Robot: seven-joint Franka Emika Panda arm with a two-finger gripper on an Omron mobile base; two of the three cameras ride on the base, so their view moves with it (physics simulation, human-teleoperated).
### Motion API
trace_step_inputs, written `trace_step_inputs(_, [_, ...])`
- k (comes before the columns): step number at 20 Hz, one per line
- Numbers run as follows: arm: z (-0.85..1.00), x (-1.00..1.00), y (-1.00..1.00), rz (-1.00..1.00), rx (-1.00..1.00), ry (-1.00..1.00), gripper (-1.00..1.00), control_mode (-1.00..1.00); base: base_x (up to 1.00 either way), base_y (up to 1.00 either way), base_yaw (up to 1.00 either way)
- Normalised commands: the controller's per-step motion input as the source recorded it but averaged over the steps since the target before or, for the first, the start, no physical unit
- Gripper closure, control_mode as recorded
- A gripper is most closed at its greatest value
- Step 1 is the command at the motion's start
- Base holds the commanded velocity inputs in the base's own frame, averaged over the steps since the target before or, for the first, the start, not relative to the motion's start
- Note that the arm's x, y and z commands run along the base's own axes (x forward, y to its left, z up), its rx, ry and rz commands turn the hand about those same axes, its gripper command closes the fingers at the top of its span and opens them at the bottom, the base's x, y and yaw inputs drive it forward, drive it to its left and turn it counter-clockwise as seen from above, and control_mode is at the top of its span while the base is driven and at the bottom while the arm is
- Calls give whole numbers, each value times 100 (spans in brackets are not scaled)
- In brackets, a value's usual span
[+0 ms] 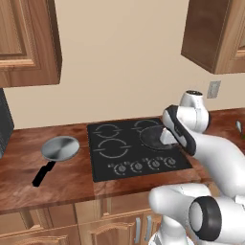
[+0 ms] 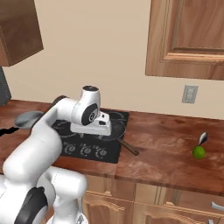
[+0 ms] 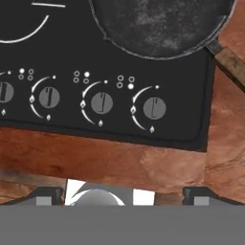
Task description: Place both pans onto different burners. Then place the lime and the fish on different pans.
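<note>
The dark pan [image 3: 160, 26] sits on the front right burner of the black cooktop [image 1: 139, 160], its brown handle [image 3: 232, 60] reaching out over the counter. A shiny silver pan [image 1: 60, 148] with a black handle lies on the wooden counter left of the cooktop. The front left burner [image 1: 112, 148] and the two rear rings are bare. Far right on the counter, the lime [image 2: 199, 152] rests beside the small silvery fish [image 2: 202, 138]. My gripper [image 3: 122, 198] hangs open over the knob row, just in front of the dark pan, holding nothing.
Four knobs [image 3: 102, 103] line the cooktop's front edge. Wall cabinets [image 2: 188, 37] hang above both sides. A wall outlet [image 2: 189, 94] sits behind the right counter. A dark appliance [image 1: 5, 127] stands at the far left. Bare counter lies between the cooktop and the lime.
</note>
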Motion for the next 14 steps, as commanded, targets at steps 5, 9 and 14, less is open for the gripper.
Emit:
trace_step_inputs(5, [4, 25, 69, -10, -1, 5, -100, -100, 0, 0, 0])
trace_step_inputs(9, [0, 40, 79, -3, 0, 11, -100, -100, 0, 0, 0])
trace_step_inputs(14, [-5, 52, 66, 0, -4, 11, -100, -100, 0, 0, 0])
